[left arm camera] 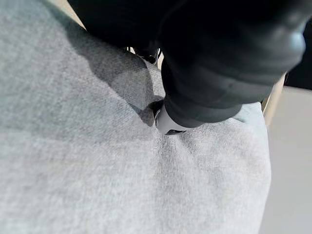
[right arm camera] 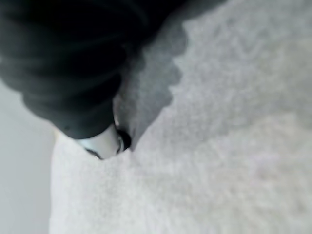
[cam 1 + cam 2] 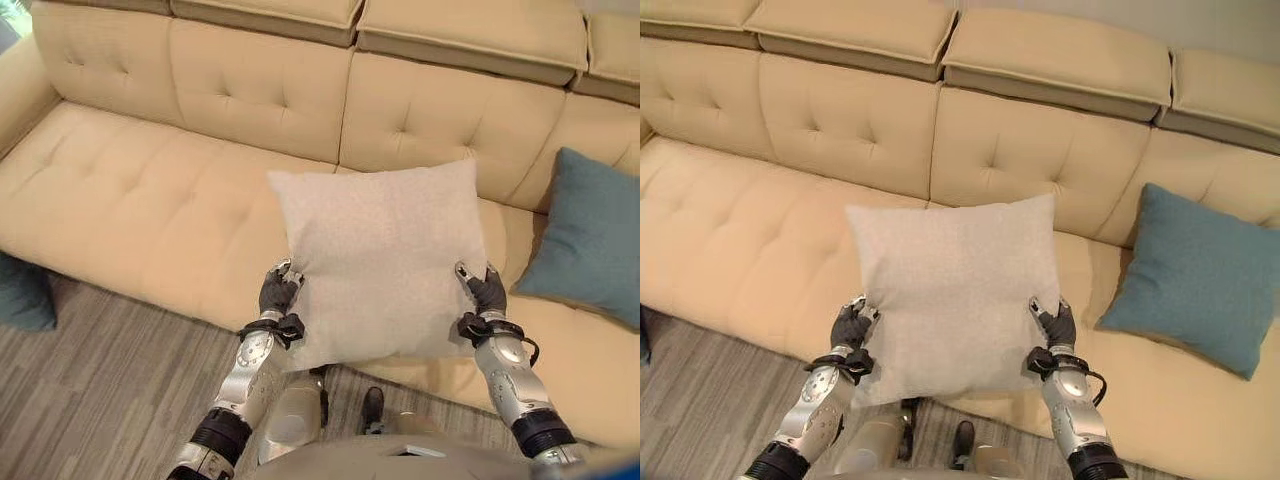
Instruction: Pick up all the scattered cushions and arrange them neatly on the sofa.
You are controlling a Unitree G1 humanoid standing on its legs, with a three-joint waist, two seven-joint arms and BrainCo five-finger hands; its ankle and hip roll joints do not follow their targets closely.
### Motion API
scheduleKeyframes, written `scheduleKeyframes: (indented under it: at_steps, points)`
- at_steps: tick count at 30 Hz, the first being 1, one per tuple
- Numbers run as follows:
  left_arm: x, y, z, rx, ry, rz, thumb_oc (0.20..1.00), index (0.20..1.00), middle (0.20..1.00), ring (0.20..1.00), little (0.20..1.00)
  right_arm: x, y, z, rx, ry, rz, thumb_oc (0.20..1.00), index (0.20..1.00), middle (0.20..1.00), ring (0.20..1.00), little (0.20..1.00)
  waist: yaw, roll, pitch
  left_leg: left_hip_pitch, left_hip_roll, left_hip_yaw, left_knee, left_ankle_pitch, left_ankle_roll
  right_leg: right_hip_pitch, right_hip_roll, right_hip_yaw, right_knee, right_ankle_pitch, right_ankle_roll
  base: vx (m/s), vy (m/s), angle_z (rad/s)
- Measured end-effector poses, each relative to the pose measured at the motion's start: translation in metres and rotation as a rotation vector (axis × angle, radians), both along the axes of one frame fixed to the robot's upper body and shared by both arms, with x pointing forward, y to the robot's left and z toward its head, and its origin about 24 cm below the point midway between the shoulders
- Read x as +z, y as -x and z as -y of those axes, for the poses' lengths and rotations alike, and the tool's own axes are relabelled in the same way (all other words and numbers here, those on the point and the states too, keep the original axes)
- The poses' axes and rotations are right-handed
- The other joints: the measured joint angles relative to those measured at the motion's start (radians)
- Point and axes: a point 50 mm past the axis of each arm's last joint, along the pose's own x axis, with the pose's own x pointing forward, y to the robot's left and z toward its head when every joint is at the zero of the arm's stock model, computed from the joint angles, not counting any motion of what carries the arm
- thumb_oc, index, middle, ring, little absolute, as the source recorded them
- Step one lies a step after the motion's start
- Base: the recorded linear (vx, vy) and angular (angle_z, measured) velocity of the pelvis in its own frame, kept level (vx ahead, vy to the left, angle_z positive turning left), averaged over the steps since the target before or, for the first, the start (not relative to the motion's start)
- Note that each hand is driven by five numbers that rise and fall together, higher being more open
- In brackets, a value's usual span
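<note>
The left hand [image 3: 277, 292] and right hand [image 3: 486, 290] pinch the side edges of a square pale-grey fabric cushion [image 3: 380, 262], holding it upright above the beige tufted sofa [image 3: 150, 200], where a teal cushion [image 3: 590, 235] leans at the right.

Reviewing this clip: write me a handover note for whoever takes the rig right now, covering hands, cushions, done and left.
Left robot hand and right robot hand: each grips a lower side edge of the light grey cushion, held up in front of the sofa.
Done: teal cushion leans against the backrest at the sofa's right end.
Left: set the grey cushion on the sofa; a dark teal cushion lies on the floor by the sofa's left end.
</note>
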Motion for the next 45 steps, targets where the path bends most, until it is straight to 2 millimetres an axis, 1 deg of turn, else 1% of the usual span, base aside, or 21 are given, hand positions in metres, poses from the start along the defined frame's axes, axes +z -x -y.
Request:
scheduleKeyframes:
  at_steps: [2,5,7,8,9,11,12,13,14,15,17,22,28,30,31,33,34,36,37,42,45]
  points:
    - [0.007,-0.008,-0.003,-0.008,-0.016,0.030,0.200,0.200,0.200,0.200,0.200,0.002,-0.001,-0.003,0.002,-0.013,0.012,0.200,0.200,0.200,0.200,0.200,-0.007,-0.004,-0.001,0.017,-0.028,0.002,-0.001,-0.020,0.019,-0.006,-0.032,0.016,0.033,-0.011,0.039,0.21,0.229,-0.13]
    - [0.013,-0.013,-0.015,0.017,-0.042,0.050,0.200,0.200,0.200,0.200,0.200,0.005,-0.003,-0.013,0.024,-0.039,0.029,0.200,0.200,0.200,0.200,0.200,0.020,0.001,-0.004,0.091,-0.056,0.044,-0.020,-0.041,0.039,-0.030,-0.080,0.042,0.188,-0.072,0.099,0.06,0.163,-0.35]
    - [0.019,-0.019,-0.017,0.015,-0.055,0.075,0.200,0.200,0.200,0.200,0.200,0.007,-0.006,-0.018,0.028,-0.054,0.039,0.200,0.200,0.200,0.200,0.200,0.023,0.003,-0.004,0.097,-0.058,0.046,-0.016,-0.057,0.058,-0.139,-0.093,0.071,0.415,-0.091,0.127,0.03,0.113,-0.04]
    - [0.019,-0.019,-0.019,0.015,-0.063,0.075,0.200,0.200,0.200,0.200,0.200,0.008,-0.006,-0.019,0.032,-0.045,0.043,0.200,0.200,0.200,0.200,0.200,0.018,0.001,-0.005,0.102,-0.060,0.046,-0.016,-0.058,0.068,-0.241,-0.112,0.089,0.608,-0.117,0.167,0.11,0.050,-0.08]
    - [0.018,-0.018,-0.019,0.014,-0.064,0.070,0.200,0.200,0.200,0.200,0.200,0.007,-0.005,-0.020,0.035,-0.037,0.042,0.200,0.200,0.200,0.200,0.200,0.024,-0.009,-0.011,0.106,-0.069,0.049,-0.017,-0.067,0.075,-0.238,-0.125,0.099,0.582,-0.129,0.175,0.17,0.030,-0.18]
    - [0.017,-0.018,-0.018,0.008,-0.080,0.070,0.200,0.200,0.200,0.200,0.200,0.009,-0.006,-0.018,0.041,-0.020,0.050,0.200,0.200,0.200,0.200,0.200,0.014,0.013,-0.001,0.106,-0.068,0.016,-0.021,-0.082,0.091,-0.250,-0.118,0.107,0.506,-0.143,0.148,0.17,-0.041,-0.22]
    - [0.018,-0.018,-0.017,0.004,-0.088,0.073,0.200,0.200,0.200,0.200,0.200,0.009,-0.005,-0.016,0.040,-0.015,0.046,0.200,0.200,0.200,0.200,0.200,0.005,0.017,-0.003,0.106,-0.067,0.017,-0.026,-0.077,0.083,-0.256,-0.117,0.118,0.388,-0.130,0.140,0.09,-0.064,0.04]
    - [0.018,-0.018,-0.017,0.000,-0.094,0.077,0.200,0.200,0.200,0.200,0.200,0.008,-0.005,-0.016,0.040,-0.014,0.044,0.200,0.200,0.200,0.200,0.200,-0.011,0.013,-0.006,0.103,-0.071,0.017,-0.041,-0.065,0.076,-0.238,-0.119,0.116,0.231,-0.073,0.143,0.09,-0.089,0.22]
    - [0.017,-0.017,-0.014,-0.001,-0.083,0.073,0.200,0.200,0.200,0.200,0.200,0.007,-0.003,-0.014,0.032,-0.014,0.038,0.200,0.200,0.200,0.200,0.200,-0.022,0.014,-0.006,0.104,-0.071,0.000,-0.044,-0.053,0.070,-0.197,-0.114,0.108,0.144,0.033,0.123,0.12,-0.107,0.36]
    - [0.015,-0.016,-0.012,0.002,-0.074,0.067,0.200,0.200,0.200,0.200,0.200,0.005,-0.002,-0.012,0.026,-0.006,0.028,0.200,0.200,0.200,0.200,0.200,-0.025,0.019,-0.009,0.107,-0.062,-0.013,-0.051,-0.046,0.060,-0.157,-0.103,0.093,0.076,0.079,0.097,0.13,-0.103,0.39]
    - [0.014,-0.015,-0.010,0.001,-0.065,0.063,0.200,0.200,0.200,0.200,0.200,0.006,-0.002,-0.007,0.025,0.015,0.025,0.200,0.200,0.200,0.200,0.200,-0.025,0.020,-0.013,0.110,-0.044,-0.022,-0.058,-0.043,0.038,-0.092,-0.077,0.073,-0.041,0.141,0.074,0.09,-0.077,0.26]
    - [0.017,-0.014,-0.006,-0.003,-0.053,0.078,0.200,0.200,0.200,0.200,0.200,0.009,-0.004,-0.001,0.028,0.075,0.034,0.200,0.200,0.200,0.200,0.200,-0.036,0.028,-0.025,0.088,0.002,-0.062,-0.064,-0.044,-0.023,-0.079,-0.031,0.028,-0.073,0.145,0.048,0.06,-0.116,0.20]
    - [0.027,-0.022,-0.002,-0.019,-0.109,0.125,0.200,0.200,0.200,0.200,0.200,0.025,-0.017,0.005,-0.006,0.197,0.082,0.200,0.200,0.200,0.200,0.200,-0.036,0.032,-0.055,0.048,0.013,-0.063,-0.059,-0.029,-0.023,-0.121,-0.020,0.012,-0.068,0.146,0.039,0.00,-0.049,0.06]
    - [0.045,-0.039,0.004,-0.030,-0.131,0.192,0.200,0.200,0.200,0.200,0.200,0.046,-0.037,0.004,-0.009,0.266,0.150,0.200,0.200,0.200,0.200,0.200,-0.038,0.033,-0.055,0.000,0.013,-0.063,-0.058,-0.009,-0.025,-0.167,-0.020,0.012,-0.068,0.161,0.028,-0.09,-0.021,0.00]
    - [0.061,-0.052,0.006,-0.023,-0.142,0.245,0.200,0.200,0.200,0.200,0.200,0.064,-0.052,0.002,-0.016,0.295,0.214,0.200,0.200,0.200,0.200,0.200,-0.041,0.036,-0.054,-0.034,0.014,-0.064,-0.058,0.001,-0.026,-0.202,-0.019,0.012,-0.068,0.170,0.027,-0.12,-0.017,0.02]
    - [0.077,-0.064,0.008,-0.010,-0.149,0.300,0.200,0.200,0.200,0.200,0.200,0.084,-0.065,-0.001,-0.038,0.330,0.281,0.200,0.200,0.200,0.200,0.200,-0.039,0.040,-0.052,-0.048,0.014,-0.064,-0.058,0.008,-0.028,-0.216,-0.018,0.012,-0.068,0.175,0.026,-0.17,-0.010,0.03]
    - [0.089,-0.078,0.010,-0.007,-0.177,0.334,0.200,0.200,0.200,0.200,0.200,0.098,-0.077,-0.005,-0.050,0.353,0.325,0.200,0.200,0.200,0.200,0.200,-0.042,0.048,-0.054,-0.081,0.014,-0.064,-0.051,0.014,-0.030,-0.247,-0.018,0.013,-0.067,0.175,0.030,-0.15,0.000,0.02]
    - [0.131,-0.112,0.013,0.025,-0.229,0.439,0.200,0.200,0.200,0.200,0.200,0.145,-0.105,-0.011,-0.083,0.398,0.463,0.200,0.200,0.200,0.200,0.200,-0.041,0.080,-0.040,-0.181,0.017,-0.063,-0.057,0.052,-0.045,-0.348,-0.016,0.011,-0.066,0.216,0.032,-0.11,0.008,-0.02]
    - [0.142,-0.120,0.013,0.044,-0.243,0.462,0.200,0.200,0.200,0.200,0.200,0.156,-0.113,-0.012,-0.101,0.403,0.485,0.200,0.200,0.200,0.200,0.200,-0.043,0.090,-0.033,-0.203,0.017,-0.061,-0.057,0.060,-0.045,-0.372,-0.016,0.011,-0.066,0.225,0.028,-0.05,0.013,-0.06]
    - [0.178,-0.149,0.007,0.074,-0.412,0.517,0.200,0.200,0.200,0.200,0.200,0.177,-0.135,-0.017,-0.138,0.484,0.490,0.200,0.200,0.200,0.200,0.200,-0.065,0.096,-0.032,-0.284,0.019,-0.056,-0.057,0.060,-0.053,-0.456,-0.014,0.022,-0.066,0.230,0.028,-0.01,0.007,-0.05]
    - [0.191,-0.154,0.007,0.080,-0.440,0.545,0.200,0.200,0.200,0.200,0.200,0.188,-0.138,-0.018,-0.157,0.498,0.514,0.200,0.200,0.200,0.200,0.200,-0.068,0.098,-0.030,-0.309,0.018,-0.043,-0.058,0.064,-0.048,-0.487,-0.017,0.038,-0.066,0.239,0.022,0.02,0.025,-0.14]
